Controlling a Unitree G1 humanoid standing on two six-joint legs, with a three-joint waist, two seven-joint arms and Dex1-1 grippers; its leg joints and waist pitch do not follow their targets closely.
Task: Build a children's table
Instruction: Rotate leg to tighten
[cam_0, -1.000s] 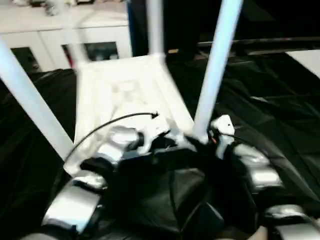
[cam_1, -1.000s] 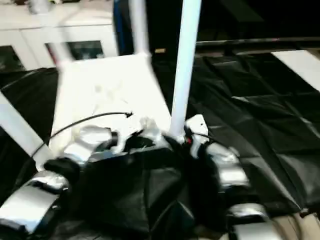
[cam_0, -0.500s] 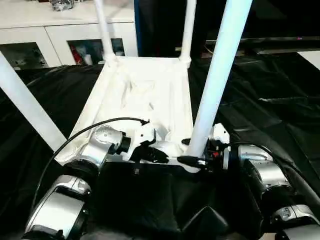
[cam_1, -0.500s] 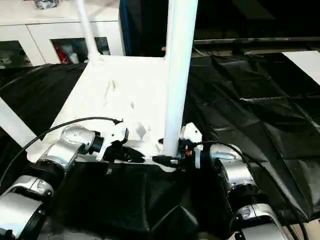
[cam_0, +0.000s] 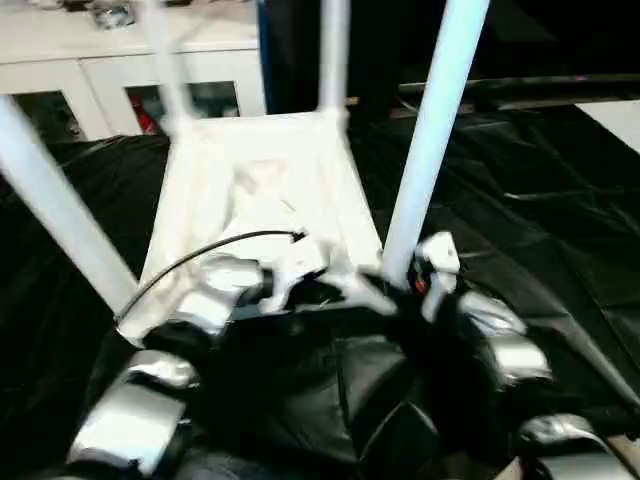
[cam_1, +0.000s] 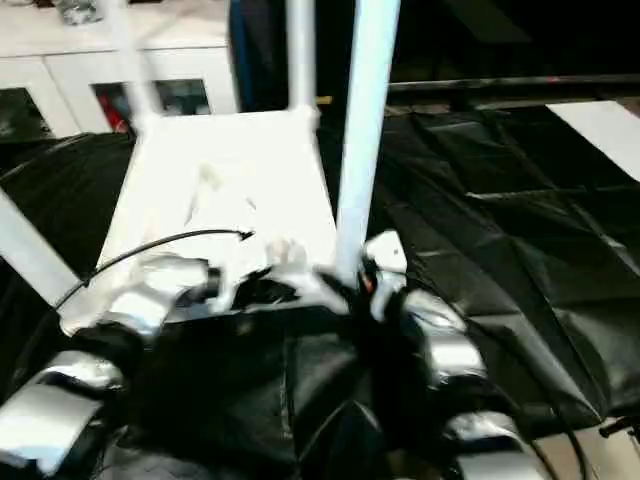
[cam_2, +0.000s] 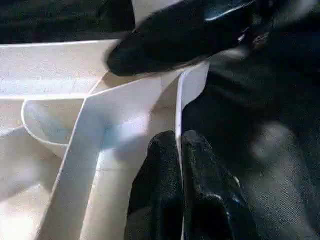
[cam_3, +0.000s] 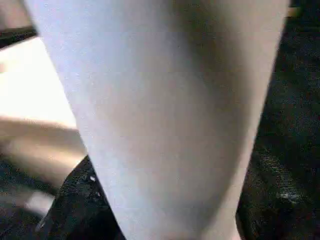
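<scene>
Tabletop (cam_0: 265, 190) swung since earlier | left jaws pinch its near rim (thin) | right jaws: unclear, beside leg (cam_0: 428, 150)

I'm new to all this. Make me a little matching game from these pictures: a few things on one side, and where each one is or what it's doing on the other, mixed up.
Things:
1. left gripper
2. tabletop
3. near right leg
4. black sheet

States:
A. stands up from a corner
B. covers the work surface
C. lies underside up
D. pinches the tabletop's near rim

Pairs: 1-D, 2-C, 3-A, 4-B
</scene>
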